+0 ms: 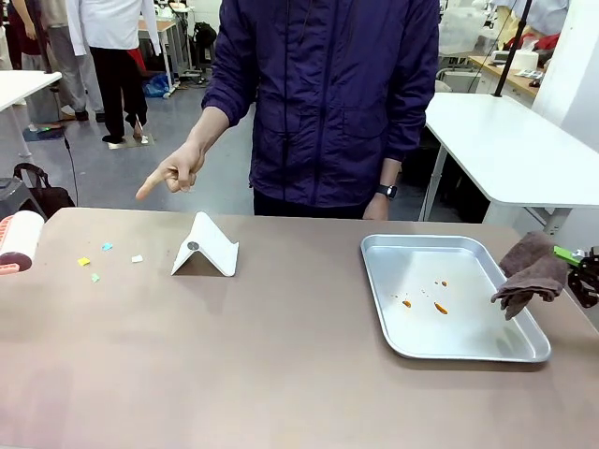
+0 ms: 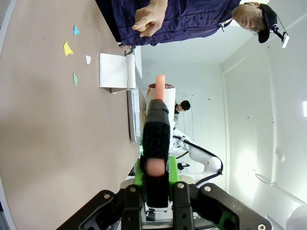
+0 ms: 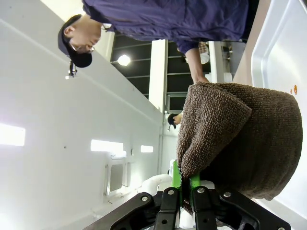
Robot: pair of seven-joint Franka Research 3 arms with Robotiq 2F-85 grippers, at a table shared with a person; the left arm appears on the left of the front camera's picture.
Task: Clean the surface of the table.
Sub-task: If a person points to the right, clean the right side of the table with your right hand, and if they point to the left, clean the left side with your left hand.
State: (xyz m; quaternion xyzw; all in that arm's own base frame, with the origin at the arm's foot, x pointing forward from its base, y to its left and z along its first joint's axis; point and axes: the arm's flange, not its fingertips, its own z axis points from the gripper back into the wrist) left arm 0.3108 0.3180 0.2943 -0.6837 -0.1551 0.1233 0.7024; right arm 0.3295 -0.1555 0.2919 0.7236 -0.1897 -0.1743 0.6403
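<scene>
The table runs wide and brown across the room in front of me, and a person in a dark jacket stands at its far side. One hand is stretched out with a finger pointing down toward the left end of the top. There, a few paper scraps in yellow, blue, white and green lie close together. Just to their right stands a white folded stand, tent-shaped, apart from the scraps. At the far left edge a lint roller with a white roll and pink end hangs near the tabletop. The left gripper has its jaws clenched on the roller's black handle, green pads pressed to both sides. Over on the right a metal tray sits flat on the table with a few small orange smears in its middle. A brown cloth droops over the tray's right rim; whether it touches the rim I cannot tell. The right gripper pinches a fold of the cloth tight between its green pads. The person's other hand hangs by the table's far edge, behind the tray
</scene>
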